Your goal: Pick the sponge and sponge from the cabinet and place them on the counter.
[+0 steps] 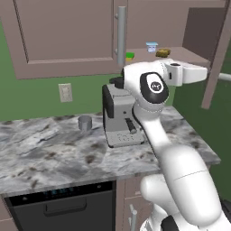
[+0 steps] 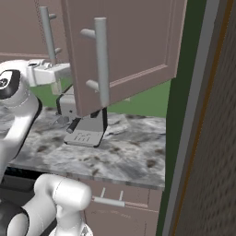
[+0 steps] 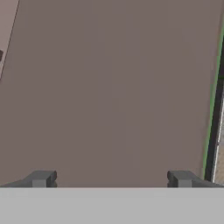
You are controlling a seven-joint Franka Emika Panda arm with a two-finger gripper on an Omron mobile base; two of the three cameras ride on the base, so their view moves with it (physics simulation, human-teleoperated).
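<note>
Step in hand, judged from the scene: pushing the cabinet door further open from its inner side, before the first pick.

Dark fingers point(image 3: 41, 178) spread wide apart, with nothing between them. In the hand view, pointed straight at a flat mauve-brown panel, probably the inner face of the open cabinet door point(image 2: 124, 46), so not yet aimed at any sponge.

Both targets on the lowest shelf point(image 1: 191, 55) of the wide mauve-brown wall cabinet point(image 1: 67, 36), above the worktop. Bright green sponge block with a yellow layer point(image 1: 130, 56) at the left of the opening, just behind the long grey bar handle point(image 1: 121, 34). Tan-yellow, brownish sponge block point(image 1: 163, 53) further right, near the small white cup with blue rim point(image 1: 152, 46) but apart from it.

To do it well:
- Turn the wrist away from the door once it is open wide enough, until a sponge appears between the fingertips in the hand view.
- Better to begin with the tan block: closer to the hand and with freer room around it.
- Approach level with the shelf, above its front edge, and keep away from the cup.
- Keep the fingers wide until one stands on each side of the block, then close gently, as a sponge probably gives way.
- Pull straight out before lowering, clear of the grey coffee machine point(image 1: 118, 118) just below.
- Set down on a bare part of the grey-and-white marble-patterned worktop point(image 1: 45, 149), away from the small grey cup point(image 1: 85, 122).
</note>
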